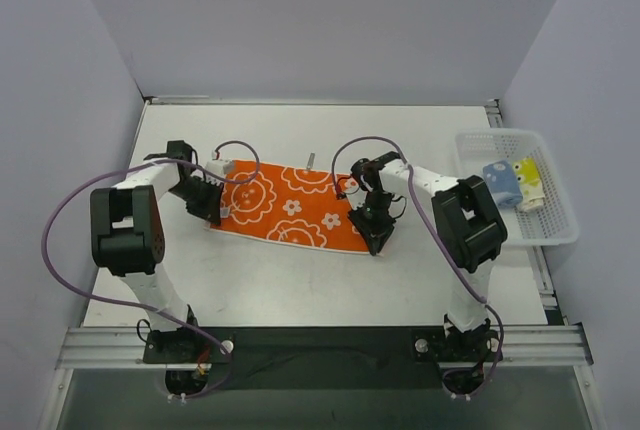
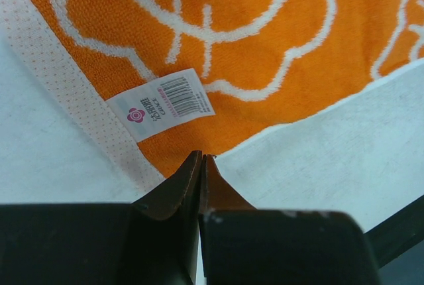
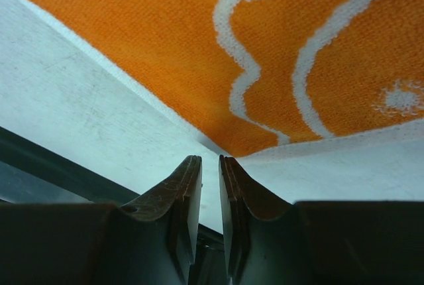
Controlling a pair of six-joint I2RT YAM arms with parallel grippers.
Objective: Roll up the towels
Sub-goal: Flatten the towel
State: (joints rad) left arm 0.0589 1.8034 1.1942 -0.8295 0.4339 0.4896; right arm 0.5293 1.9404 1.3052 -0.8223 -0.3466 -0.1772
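The orange towel [image 1: 290,205] lies flat on the tabletop [image 1: 300,280]. The left fingers [image 2: 179,185] are pressed together at its 8 o'clock corner, and the right fingers [image 3: 182,179] sit a sliver apart at 4 o'clock.

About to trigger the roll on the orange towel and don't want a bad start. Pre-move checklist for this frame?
1. Orange towel spread flat on the table: ok.
2. Left hand at the towel's near left corner, tips meeting: ok.
3. Left hand actually pinching cloth: cannot tell.
4. Right hand at the near right corner: ok. There is a narrow gap between its tips; grip on cloth: cannot tell.
5. Label lies beside the left hand, clear of its tips: ok.
6. Basket holding the blue towel and yellow towel stands apart from the orange towel: ok.
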